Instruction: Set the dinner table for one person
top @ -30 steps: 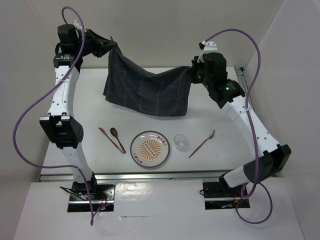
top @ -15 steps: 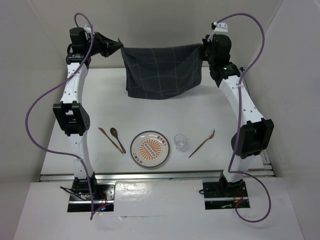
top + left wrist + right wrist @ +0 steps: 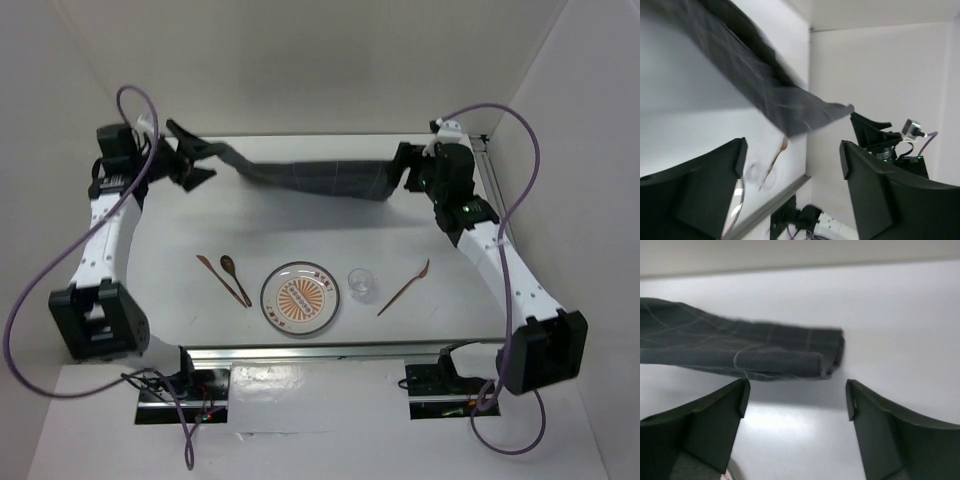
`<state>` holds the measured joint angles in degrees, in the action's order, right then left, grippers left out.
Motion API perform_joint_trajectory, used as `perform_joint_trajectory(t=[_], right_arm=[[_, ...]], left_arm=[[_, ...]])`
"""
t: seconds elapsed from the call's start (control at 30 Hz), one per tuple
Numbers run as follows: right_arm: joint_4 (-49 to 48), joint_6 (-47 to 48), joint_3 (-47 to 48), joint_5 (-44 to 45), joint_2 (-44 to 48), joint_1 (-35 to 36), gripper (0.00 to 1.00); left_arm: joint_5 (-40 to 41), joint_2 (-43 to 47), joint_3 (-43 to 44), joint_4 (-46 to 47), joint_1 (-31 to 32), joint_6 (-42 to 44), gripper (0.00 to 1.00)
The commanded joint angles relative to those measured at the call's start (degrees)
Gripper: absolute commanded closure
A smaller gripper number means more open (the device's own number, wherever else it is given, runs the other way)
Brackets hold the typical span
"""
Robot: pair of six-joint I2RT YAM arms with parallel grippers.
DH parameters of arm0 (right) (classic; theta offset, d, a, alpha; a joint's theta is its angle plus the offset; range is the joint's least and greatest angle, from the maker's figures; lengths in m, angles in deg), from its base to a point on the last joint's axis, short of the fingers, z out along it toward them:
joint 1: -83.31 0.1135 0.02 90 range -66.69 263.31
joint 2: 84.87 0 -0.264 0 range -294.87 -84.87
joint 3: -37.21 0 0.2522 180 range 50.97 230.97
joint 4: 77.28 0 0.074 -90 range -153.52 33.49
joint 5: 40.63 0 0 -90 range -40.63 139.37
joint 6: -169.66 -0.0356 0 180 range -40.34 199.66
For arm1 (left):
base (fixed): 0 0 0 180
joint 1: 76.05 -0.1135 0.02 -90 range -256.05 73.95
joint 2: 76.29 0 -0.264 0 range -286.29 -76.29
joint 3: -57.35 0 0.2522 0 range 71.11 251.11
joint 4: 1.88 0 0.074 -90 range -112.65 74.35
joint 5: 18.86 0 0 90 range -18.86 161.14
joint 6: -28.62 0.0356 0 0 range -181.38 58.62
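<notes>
The dark grid-lined cloth stretches as a long bunched strip over the far part of the white dinner table. My left gripper is open at the cloth's left end, and my right gripper is open at its right end. In the left wrist view the jaws stand wide apart with the blurred cloth ahead of them, outside the grip. The right wrist view shows the same: gripper open, the cloth's folded end just beyond the fingertips.
Near the front edge lie a wooden spoon and another wooden utensil, a patterned plate, a clear glass and a wooden fork. A metal rail runs along the near edge. White walls enclose the table.
Both grippers held the cloth up spread between them; now both have opened and swung lower and outward, and the cloth is falling toward the far part of the table.
</notes>
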<state>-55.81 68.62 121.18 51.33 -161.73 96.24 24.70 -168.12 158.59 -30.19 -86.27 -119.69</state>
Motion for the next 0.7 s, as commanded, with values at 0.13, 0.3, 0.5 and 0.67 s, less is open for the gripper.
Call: perform_joint_trajectory(t=[0.13, 0.3, 0.5, 0.67], right_arm=[[9.9, -6.0, -14.8, -0.8, 15.7, 2.2, 0.0], [13.8, -7.1, -14.0, -1.3, 17.2, 2.2, 0.02], [16.8, -8.6, -5.2, -5.8, 1.6, 2.2, 0.58], [24.1, -10.3, 7.1, -4.4, -19.3, 2.8, 0.96]], left_arm=[[4.8, 14.5, -19.6, -13.6, -8.8, 14.4, 0.0], [11.7, 15.2, -11.3, -15.7, -8.1, 15.1, 0.07], [12.6, 7.7, -10.7, -11.9, -3.1, 15.6, 0.93], [15.9, -8.3, -1.1, -18.1, 3.5, 21.7, 1.0]])
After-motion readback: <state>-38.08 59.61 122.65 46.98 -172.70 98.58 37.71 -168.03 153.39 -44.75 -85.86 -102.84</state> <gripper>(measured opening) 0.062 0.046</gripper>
